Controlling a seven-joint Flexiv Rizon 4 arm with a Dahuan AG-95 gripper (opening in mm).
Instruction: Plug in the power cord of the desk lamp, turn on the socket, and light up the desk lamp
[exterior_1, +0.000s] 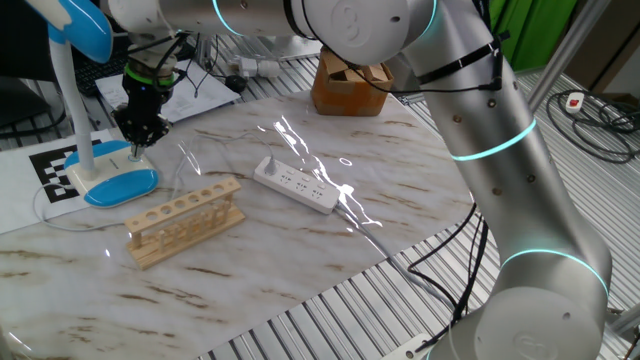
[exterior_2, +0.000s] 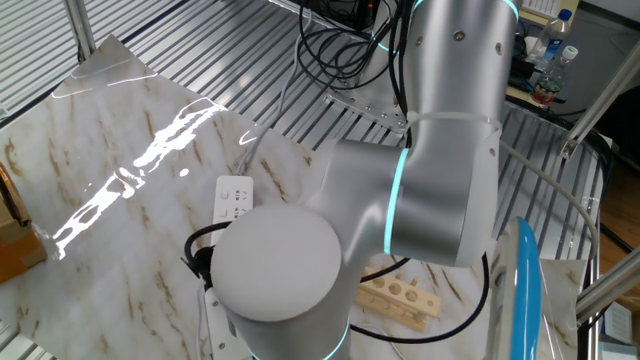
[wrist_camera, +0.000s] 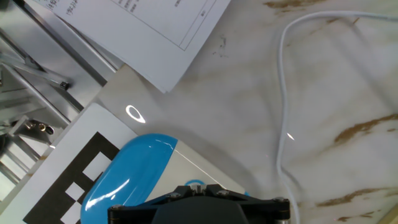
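Marble-patterned tabletop (exterior_1: 300, 250) carries the white socket (exterior_1: 295, 184) near its middle, long axis running diagonally from upper left to lower right in one fixed view, outlets facing up. Just left lies a wooden rack (exterior_1: 184, 220). The desk lamp (exterior_1: 108, 170) stands upright at the left edge, oval blue base flat, neck vertical. Its thin power cord (wrist_camera: 281, 93) trails across the marble. The gripper (exterior_1: 137, 146) points down onto the base, jaws clenched, grasping nothing visible

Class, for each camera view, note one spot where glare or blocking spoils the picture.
One fixed view: glare streak on the table beside the socket. The other fixed view: bright glare, and the arm blocks much. Hand view: highlight on the desk lamp base.
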